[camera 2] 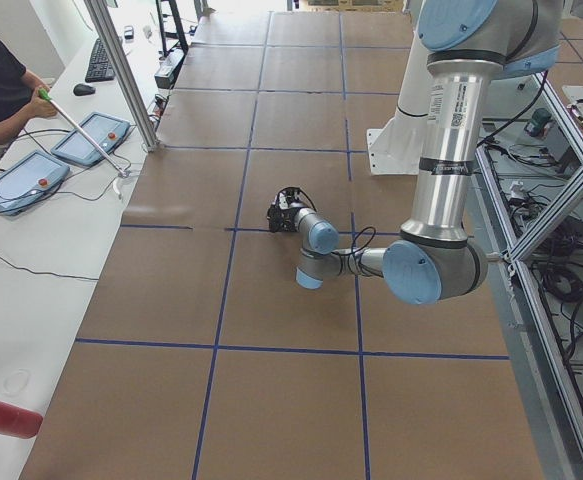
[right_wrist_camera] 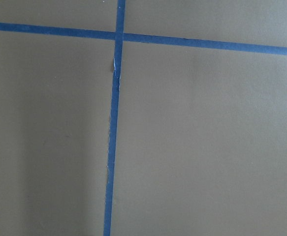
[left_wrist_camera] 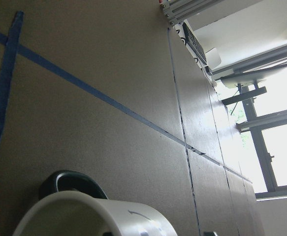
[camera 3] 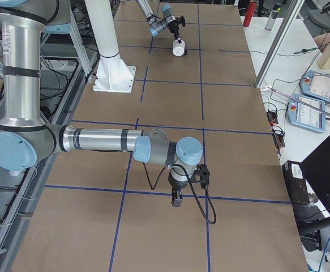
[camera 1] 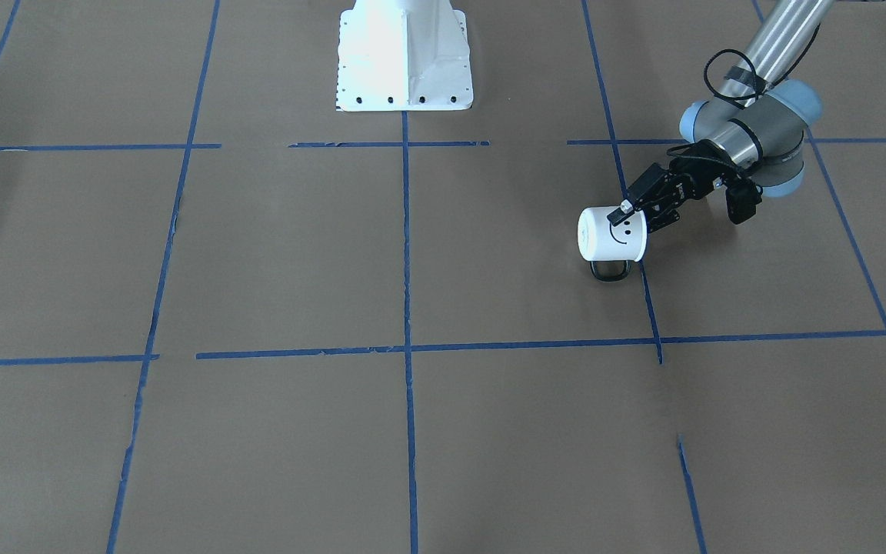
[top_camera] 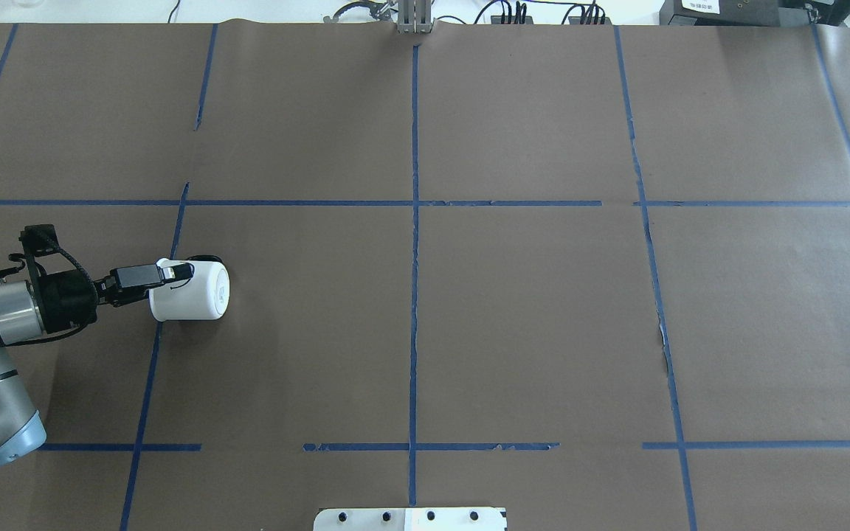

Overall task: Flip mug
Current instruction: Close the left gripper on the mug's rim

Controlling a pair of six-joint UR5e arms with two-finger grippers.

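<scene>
White smiley-face mug (camera 1: 612,235), tipped sideways over the robot's left portion of the brown tabletop (camera 1: 297,254), dark handle (camera 1: 610,271) lowermost, just beside a blue tape line (camera 1: 652,319). Left claw (camera 1: 637,213) closing on the mug's rim, one finger across the smiley wall. Right claw (camera 3: 176,199) pointed down, well apart from the mug; how far open, impossible to tell.

Silver arms (camera 2: 449,150), pale-blue joint caps (camera 2: 416,273)

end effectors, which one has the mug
The left end effector, closing on the rim of the mug, which is tipped on its side. The right end effector hangs far from it.
</scene>
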